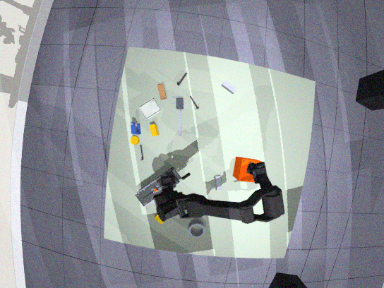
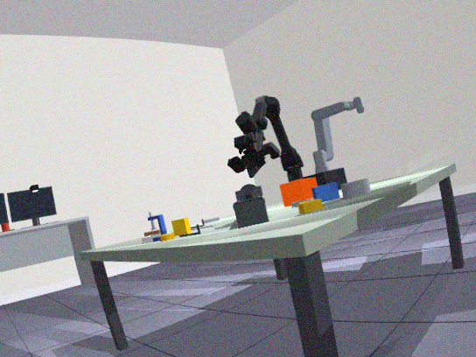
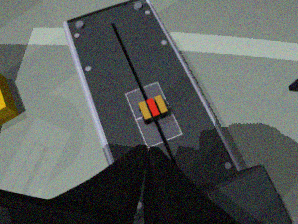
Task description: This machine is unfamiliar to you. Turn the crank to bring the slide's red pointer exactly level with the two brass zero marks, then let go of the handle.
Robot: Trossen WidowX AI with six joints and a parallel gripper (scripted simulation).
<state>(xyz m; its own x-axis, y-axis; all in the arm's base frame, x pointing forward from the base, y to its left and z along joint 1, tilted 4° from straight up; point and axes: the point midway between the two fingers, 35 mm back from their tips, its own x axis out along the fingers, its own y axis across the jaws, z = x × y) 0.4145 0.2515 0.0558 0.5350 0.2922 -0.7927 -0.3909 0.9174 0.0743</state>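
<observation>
The machine is a long dark grey box (image 1: 146,192) (image 2: 250,213) (image 3: 107,60) with a black slot line along its top. In the wrist view a red pointer (image 3: 153,107) sits between the left brass mark (image 3: 144,110) and the right brass mark (image 3: 161,104); it looks about level with both. The pointer also shows as a small red spot (image 1: 155,190) in the top view. The black crank handle (image 1: 186,176) sticks out beyond the machine's right end. My gripper (image 2: 251,175) (image 3: 147,155) is shut and empty above the machine, clear of the handle. The crank is hidden in the wrist view.
An orange box (image 1: 243,169) (image 2: 298,192) stands by the arm's base. A grey round cup (image 1: 196,229) and a yellow block (image 1: 159,219) (image 2: 310,206) are near the machine. A blue clamp-like part (image 1: 134,128), another yellow block (image 1: 154,129) and a white tray (image 1: 144,114) lie farther off.
</observation>
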